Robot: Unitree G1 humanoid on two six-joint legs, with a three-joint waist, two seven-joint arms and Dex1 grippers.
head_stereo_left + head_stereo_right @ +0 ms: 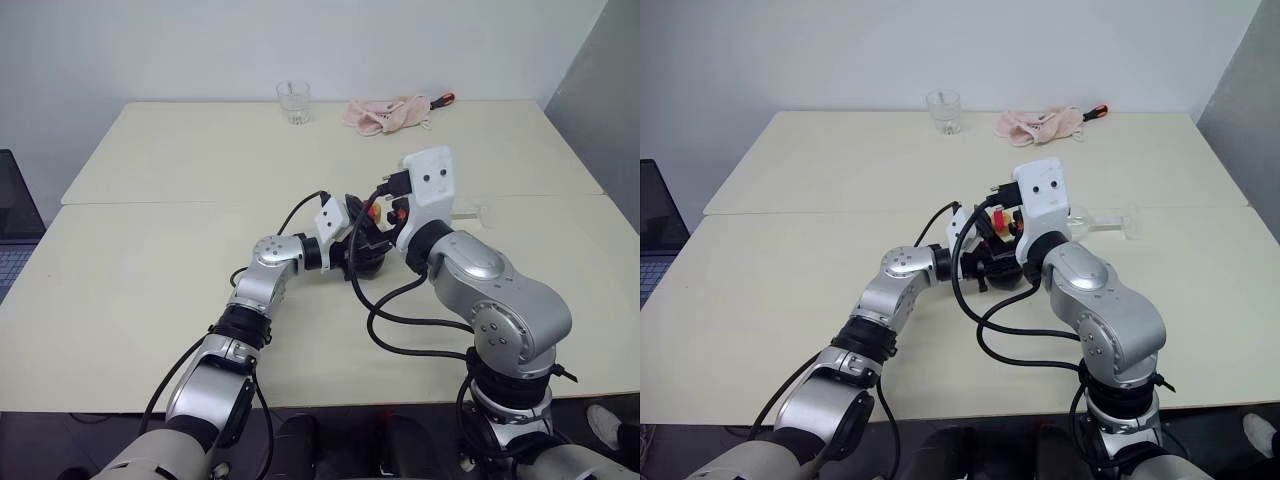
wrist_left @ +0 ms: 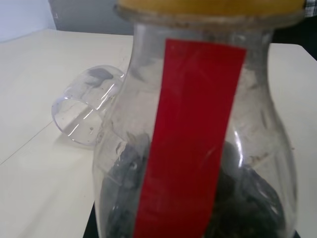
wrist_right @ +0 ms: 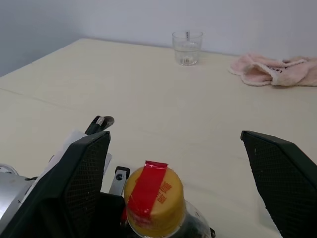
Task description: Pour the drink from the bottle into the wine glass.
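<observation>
The right wrist view shows the uncapping step: the left tool point(image 1: 985, 262) clamps the small squat clear plastic bottle point(image 3: 157, 218) mid-bench, and the wide-open right tool point(image 3: 181, 173) must next, I judge, close on its yellow screw cap point(image 3: 153, 201).

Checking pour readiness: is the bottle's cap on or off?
On. The yellow cap, with a red strip over it, sits on the bottle.

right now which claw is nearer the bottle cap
Left. The left claw is shut on the bottle just below the cap. The right claw is open above the cap, fingers either side, not touching it.
</observation>
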